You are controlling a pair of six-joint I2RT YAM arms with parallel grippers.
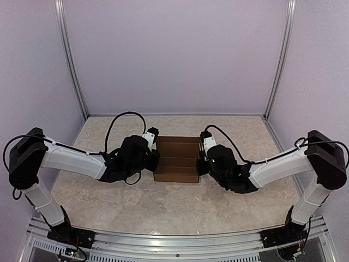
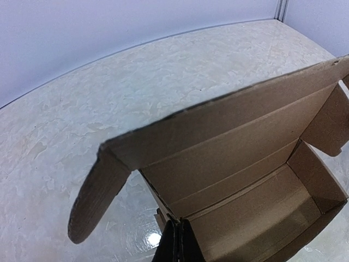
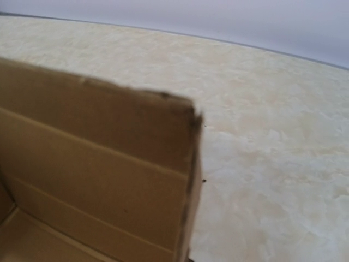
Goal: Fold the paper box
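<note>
The paper box is plain brown cardboard, standing open-topped in the middle of the table with its lid panel raised at the far side. My left gripper is at its left wall. In the left wrist view the fingers are shut on the top edge of that wall, and a rounded tab hangs out to the left of the box. My right gripper is at the right wall. In the right wrist view the box's wall runs down into the barely visible, shut gripper.
The box stands on a marbled beige tabletop. Lilac walls with metal corner posts close in the far side and both flanks. A metal rail carrying both arm bases runs along the near edge.
</note>
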